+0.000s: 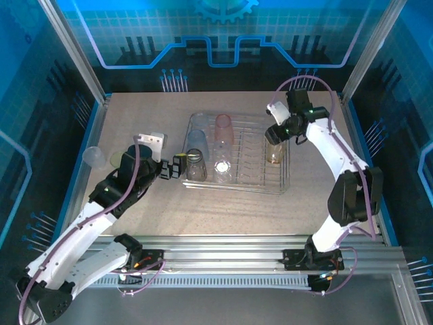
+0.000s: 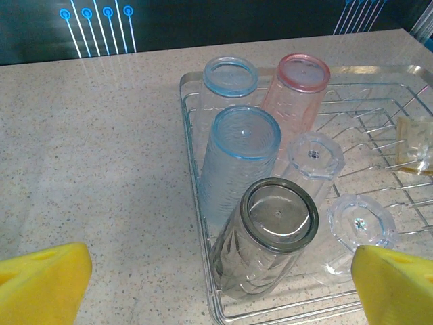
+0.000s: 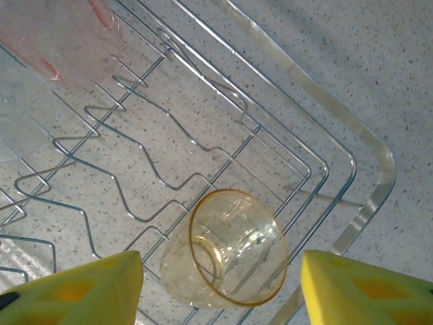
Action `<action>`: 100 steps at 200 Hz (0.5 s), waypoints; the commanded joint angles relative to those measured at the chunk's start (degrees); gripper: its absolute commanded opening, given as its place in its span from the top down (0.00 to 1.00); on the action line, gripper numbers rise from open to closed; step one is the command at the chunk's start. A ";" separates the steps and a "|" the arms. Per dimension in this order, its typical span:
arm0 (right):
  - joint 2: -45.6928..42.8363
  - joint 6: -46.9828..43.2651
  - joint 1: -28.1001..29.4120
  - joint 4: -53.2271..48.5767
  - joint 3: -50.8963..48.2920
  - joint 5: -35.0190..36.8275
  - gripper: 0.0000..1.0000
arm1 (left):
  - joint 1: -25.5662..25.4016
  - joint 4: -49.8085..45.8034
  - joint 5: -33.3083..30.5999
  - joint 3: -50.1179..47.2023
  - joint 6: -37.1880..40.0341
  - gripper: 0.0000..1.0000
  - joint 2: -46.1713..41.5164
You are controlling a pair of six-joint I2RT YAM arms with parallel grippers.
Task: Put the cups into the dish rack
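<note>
The silver wire dish rack (image 1: pixel 288 179) sits mid-table. Several cups lie in its left part: a smoky grey cup (image 2: pixel 270 237) in the near left corner, two pale blue ones (image 2: pixel 237 162), a pink one (image 2: pixel 298 88) and two clear ones (image 2: pixel 314 156). My left gripper (image 1: pixel 174 167) is open just outside that corner, its yellow fingers (image 2: pixel 47 277) wide on either side of the grey cup without touching it. An amber cup (image 3: pixel 230 257) lies on its side on the rack wires near the right rim. My right gripper (image 3: pixel 223 288) straddles it, open, with small gaps on both sides.
A clear cup (image 1: pixel 94 157) stands on the table at the far left, with a yellow-green one (image 1: pixel 116 160) beside my left arm. The rack's wavy divider wires (image 3: pixel 155 162) and raised rim (image 3: pixel 375 176) surround the amber cup.
</note>
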 commanded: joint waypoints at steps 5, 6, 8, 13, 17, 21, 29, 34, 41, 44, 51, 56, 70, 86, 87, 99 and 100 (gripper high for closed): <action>2.77 -2.53 -0.26 -6.83 4.25 -1.50 0.40 | 0.45 -1.20 0.55 1.37 -0.72 0.00 -1.77; 2.85 -2.56 -0.25 -6.95 4.27 -1.55 0.40 | 0.40 -1.20 0.52 1.37 -0.71 0.00 -1.80; 3.05 -2.71 -0.24 -7.21 4.47 -1.56 0.41 | 0.39 -1.19 0.51 1.37 -0.65 0.01 -1.88; 3.50 -3.00 -0.16 -7.83 4.80 -1.75 0.42 | 0.47 -1.28 0.50 1.39 -0.59 0.01 -2.03; 3.88 -3.26 -0.15 -8.31 5.04 -1.97 0.42 | 0.46 -1.40 0.42 1.53 -0.45 0.01 -2.13; 4.20 -3.56 -0.08 -8.73 5.27 -2.08 0.43 | 0.45 -1.37 0.44 1.46 -0.36 0.01 -2.22; 4.78 -3.93 0.03 -9.52 5.49 -2.13 0.44 | 0.43 -1.56 0.46 1.64 -0.12 0.01 -2.35; 4.99 -4.04 0.12 -9.90 5.50 -2.26 0.44 | 0.39 -1.61 0.47 1.71 0.05 0.01 -2.45; 5.38 -4.22 0.28 -10.34 5.38 -2.37 0.45 | 0.41 -1.63 0.50 1.82 0.25 0.01 -2.51; 5.56 -4.40 0.35 -10.45 5.30 -2.31 0.45 | 0.45 -1.70 0.50 1.86 0.34 0.01 -2.51; 5.77 -4.63 0.59 -10.64 5.10 -2.11 0.45 | 0.39 -1.72 0.57 1.90 0.44 0.00 -2.55; 5.92 -4.73 0.83 -10.65 4.93 -1.71 0.44 | 0.46 -1.64 0.60 1.94 0.55 0.01 -2.59; 6.65 -4.96 1.72 -10.49 4.48 0.54 0.43 | 0.39 -1.47 0.62 1.92 0.73 0.01 -2.49; 7.59 -5.13 2.43 -10.44 4.55 2.76 0.42 | 0.39 -1.12 0.68 1.88 0.92 0.01 -2.40; 7.64 -5.13 2.46 -10.42 4.55 2.82 0.42 | 0.39 -1.11 0.68 1.89 0.91 0.01 -2.39; 8.46 -5.50 3.00 -10.80 4.94 3.55 0.42 | 0.40 -0.94 0.59 1.90 0.91 0.01 -2.12; 8.55 -5.54 3.01 -10.87 4.93 3.57 0.42 | 0.40 -0.93 0.59 1.90 0.90 0.01 -2.11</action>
